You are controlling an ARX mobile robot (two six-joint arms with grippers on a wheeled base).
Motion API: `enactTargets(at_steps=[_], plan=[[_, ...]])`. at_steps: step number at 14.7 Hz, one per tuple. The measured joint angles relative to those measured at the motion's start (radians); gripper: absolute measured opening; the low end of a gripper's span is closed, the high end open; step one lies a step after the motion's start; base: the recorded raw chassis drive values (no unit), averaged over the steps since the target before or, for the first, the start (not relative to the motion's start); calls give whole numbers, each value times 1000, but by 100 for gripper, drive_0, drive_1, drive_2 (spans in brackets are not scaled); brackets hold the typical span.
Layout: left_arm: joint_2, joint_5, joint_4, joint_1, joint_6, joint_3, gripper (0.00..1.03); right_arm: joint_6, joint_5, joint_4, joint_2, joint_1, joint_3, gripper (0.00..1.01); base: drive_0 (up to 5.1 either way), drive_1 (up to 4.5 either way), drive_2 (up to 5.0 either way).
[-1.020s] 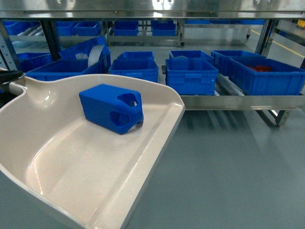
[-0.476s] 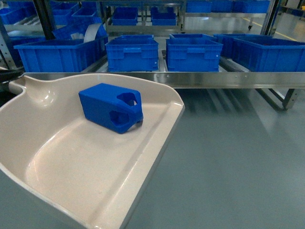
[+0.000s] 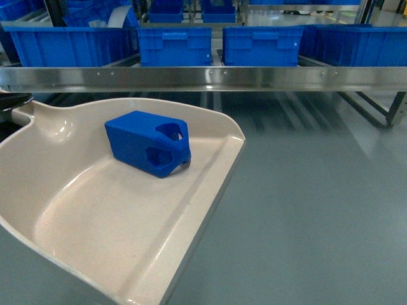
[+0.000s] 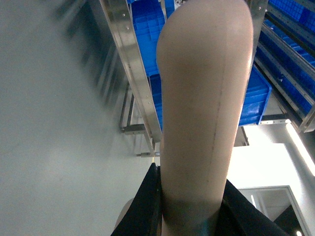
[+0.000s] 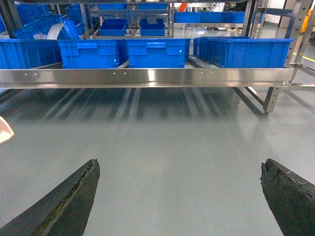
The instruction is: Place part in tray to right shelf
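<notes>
My left gripper (image 4: pixel 189 216) is clamped on the stub handle of the tray (image 3: pixel 95 210); in the left wrist view its dark fingers (image 4: pixel 142 206) flank the handle and the tray's cream underside runs down the middle of the frame. My right gripper (image 5: pixel 179 196) is spread wide with nothing between its two dark fingertips (image 5: pixel 64 201), hanging above the grey floor (image 3: pixel 318 203).

In the head view the tray is held at lower left, its flat lip toward the lower right. The part (image 3: pixel 148 143) lies on the tray's inner floor near the rear rim, its holed, bevelled end facing right.

Beyond the tray stands the right shelf (image 3: pixel 203 77), its long steel front rail running across the frame. Blue crates (image 3: pixel 175 46) sit on it behind the rail.
</notes>
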Motion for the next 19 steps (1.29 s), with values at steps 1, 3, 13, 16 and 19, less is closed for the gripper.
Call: enactTargets(at_steps=[1,3,13,16,19], plan=[[0,0,-1,0,0,0,18,0,0,-3,0,0,0,98,0,0,0],[0,0,-3,0,1,0,18,0,0,-3,0,0,0,98,0,0,0],[0,0,0,0,0,0,18,0,0,0,0,0,0,98,0,0,0],[0,0,0,0,0,0,18,0,0,0,0,0,0,98,0,0,0],[0,0,0,0,0,0,18,0,0,0,0,0,0,98,0,0,0]])
